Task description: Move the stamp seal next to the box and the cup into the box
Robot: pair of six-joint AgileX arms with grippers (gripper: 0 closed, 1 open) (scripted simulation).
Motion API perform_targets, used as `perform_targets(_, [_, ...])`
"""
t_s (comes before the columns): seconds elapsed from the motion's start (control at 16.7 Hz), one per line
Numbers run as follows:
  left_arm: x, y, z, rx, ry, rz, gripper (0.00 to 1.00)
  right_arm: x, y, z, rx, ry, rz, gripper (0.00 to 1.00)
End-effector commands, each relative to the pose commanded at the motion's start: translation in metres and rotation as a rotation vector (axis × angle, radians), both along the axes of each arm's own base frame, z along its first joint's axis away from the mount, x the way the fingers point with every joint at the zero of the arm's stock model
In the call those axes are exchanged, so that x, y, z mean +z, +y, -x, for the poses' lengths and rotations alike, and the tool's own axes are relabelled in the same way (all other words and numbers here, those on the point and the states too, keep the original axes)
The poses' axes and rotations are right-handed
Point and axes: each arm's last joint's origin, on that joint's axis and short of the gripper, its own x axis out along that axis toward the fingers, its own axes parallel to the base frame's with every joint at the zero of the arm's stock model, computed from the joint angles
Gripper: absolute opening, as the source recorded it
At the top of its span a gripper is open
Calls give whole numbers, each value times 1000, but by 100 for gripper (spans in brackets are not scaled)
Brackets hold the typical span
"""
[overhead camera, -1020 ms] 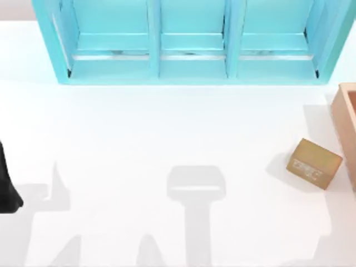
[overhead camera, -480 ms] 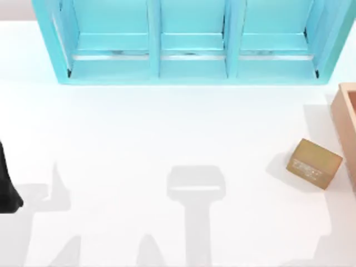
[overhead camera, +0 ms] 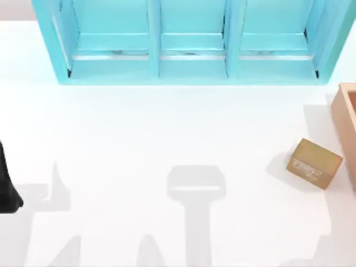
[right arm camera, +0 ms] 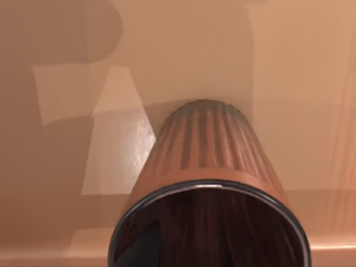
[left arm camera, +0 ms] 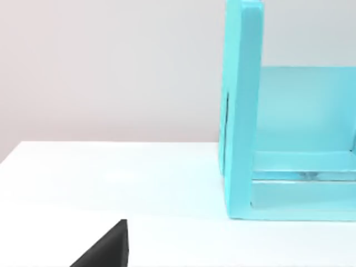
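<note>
The stamp seal (overhead camera: 314,163), a small tan block with a pale mark on its side, lies on the white table just left of the box (overhead camera: 346,111), the orange-tan wall at the top view's right edge. In the right wrist view the cup (right arm camera: 206,161), dark reddish-brown with a dark inside, is very close and stands over the box floor (right arm camera: 67,139). A dark part of my right gripper (right arm camera: 142,247) shows inside the cup's rim. My left arm (overhead camera: 6,186) is parked at the table's left edge, and a dark corner of my left gripper (left arm camera: 105,253) shows in the left wrist view.
A turquoise shelf unit (overhead camera: 189,44) with three bays spans the back of the table; its end wall (left arm camera: 242,111) shows in the left wrist view. White tabletop (overhead camera: 167,133) stretches between the shelf, the left arm and the stamp seal.
</note>
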Motion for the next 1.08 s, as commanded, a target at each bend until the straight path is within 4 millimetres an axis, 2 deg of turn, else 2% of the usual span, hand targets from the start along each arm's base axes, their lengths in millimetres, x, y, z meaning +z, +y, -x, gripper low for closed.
perform_targets(0.54, [0, 0, 0, 0, 0, 0, 100, 4, 0, -1, 5, 0, 1, 100])
perform_targets(0.78, [0, 0, 0, 0, 0, 0, 100, 33, -2, -5, 8, 6, -3, 100])
perform_targets(1.08, [0, 0, 0, 0, 0, 0, 100, 84, -1, -3, 1, 4, -1, 100])
